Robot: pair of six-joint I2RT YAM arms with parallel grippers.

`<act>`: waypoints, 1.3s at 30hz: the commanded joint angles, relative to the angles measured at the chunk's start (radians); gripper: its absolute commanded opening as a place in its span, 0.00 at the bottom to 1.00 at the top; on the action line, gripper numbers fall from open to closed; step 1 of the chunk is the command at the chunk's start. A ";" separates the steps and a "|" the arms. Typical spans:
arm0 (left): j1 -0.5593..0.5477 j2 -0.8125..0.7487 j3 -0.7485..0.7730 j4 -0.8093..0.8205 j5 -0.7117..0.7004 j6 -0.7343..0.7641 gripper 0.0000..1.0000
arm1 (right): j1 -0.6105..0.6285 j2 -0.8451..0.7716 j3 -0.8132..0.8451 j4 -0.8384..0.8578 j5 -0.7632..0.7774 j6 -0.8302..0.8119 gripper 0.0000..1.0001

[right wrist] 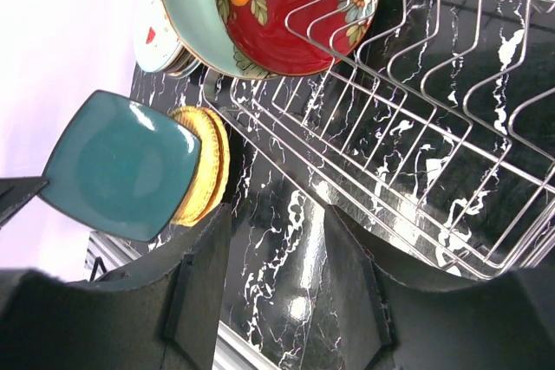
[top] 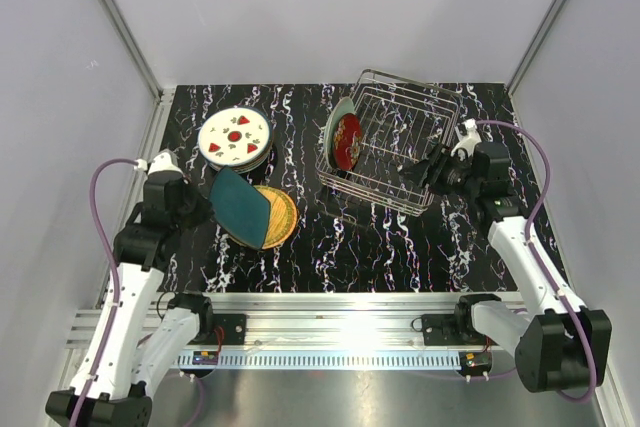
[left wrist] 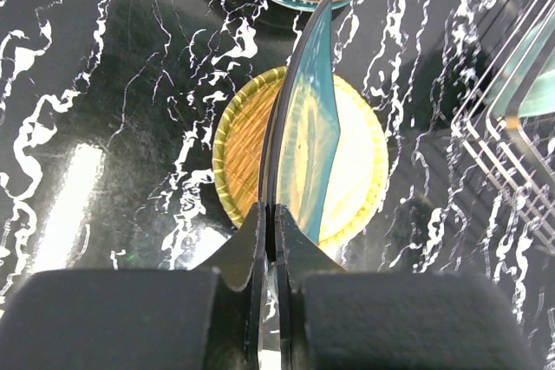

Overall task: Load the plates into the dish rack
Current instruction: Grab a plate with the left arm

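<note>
Currently my left gripper (left wrist: 270,224) pinches the dark teal plate (left wrist: 308,127) by its rim. My right gripper (right wrist: 273,223) hangs spread beside the dish rack (top: 395,142).

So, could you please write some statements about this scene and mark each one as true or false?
1. The left gripper is shut on the rim of the dark teal plate. True.
2. The dish rack holds no plates. False: the red plate and the mint-green plate stand on edge at its left end.
3. The orange-tan plate lies flat on the table, under the raised teal plate. True.
4. The right gripper holds the strawberry plate. False: it is open with nothing between its fingers, close to the rack. That plate is far from it, on the left side of the table.
</note>
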 commanded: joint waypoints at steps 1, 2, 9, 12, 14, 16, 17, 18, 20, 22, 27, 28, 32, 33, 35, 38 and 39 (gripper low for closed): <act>0.000 0.021 0.079 0.058 0.057 0.066 0.00 | 0.014 -0.023 0.003 0.042 -0.025 -0.028 0.55; -0.002 0.027 0.083 0.055 0.057 0.072 0.00 | 0.017 -0.023 0.005 0.047 -0.026 -0.028 0.54; -0.066 0.094 0.141 0.032 0.004 0.098 0.00 | 0.217 0.006 0.017 0.088 0.006 -0.094 0.53; -0.120 0.124 0.187 0.015 -0.055 0.103 0.00 | 0.381 0.031 0.034 0.126 0.072 -0.128 0.53; -0.147 0.143 0.211 0.009 -0.073 0.104 0.00 | 0.503 0.065 0.053 0.177 0.125 -0.140 0.52; -0.172 0.157 0.232 0.003 -0.089 0.108 0.00 | 0.578 0.124 0.073 0.197 0.170 -0.157 0.52; -0.184 0.173 0.238 -0.002 -0.098 0.112 0.00 | 0.637 0.149 0.093 0.220 0.205 -0.163 0.52; -0.195 0.180 0.247 -0.005 -0.116 0.114 0.00 | 0.667 0.178 0.101 0.238 0.219 -0.163 0.52; -0.235 0.205 0.270 -0.013 -0.138 0.120 0.00 | 0.713 0.264 0.115 0.310 0.236 -0.154 0.52; -0.279 0.219 0.292 -0.024 -0.176 0.120 0.00 | 0.730 0.338 0.126 0.353 0.245 -0.139 0.50; -0.338 0.249 0.309 -0.037 -0.231 0.118 0.00 | 0.813 0.447 0.196 0.398 0.314 -0.142 0.50; -0.345 0.251 0.307 -0.037 -0.233 0.117 0.00 | 0.816 0.474 0.204 0.421 0.320 -0.137 0.50; -0.370 0.263 0.300 -0.033 -0.247 0.111 0.00 | 0.817 0.533 0.210 0.481 0.322 -0.096 0.50; -0.376 0.266 0.298 -0.031 -0.254 0.112 0.00 | 0.816 0.545 0.216 0.482 0.317 -0.091 0.50; -0.388 0.269 0.293 -0.031 -0.262 0.111 0.01 | 0.817 0.577 0.222 0.494 0.310 -0.082 0.50; -0.402 0.274 0.284 -0.028 -0.279 0.106 0.05 | 0.816 0.599 0.224 0.502 0.302 -0.073 0.50; -0.408 0.275 0.277 -0.027 -0.280 0.104 0.06 | 0.816 0.605 0.224 0.504 0.302 -0.071 0.50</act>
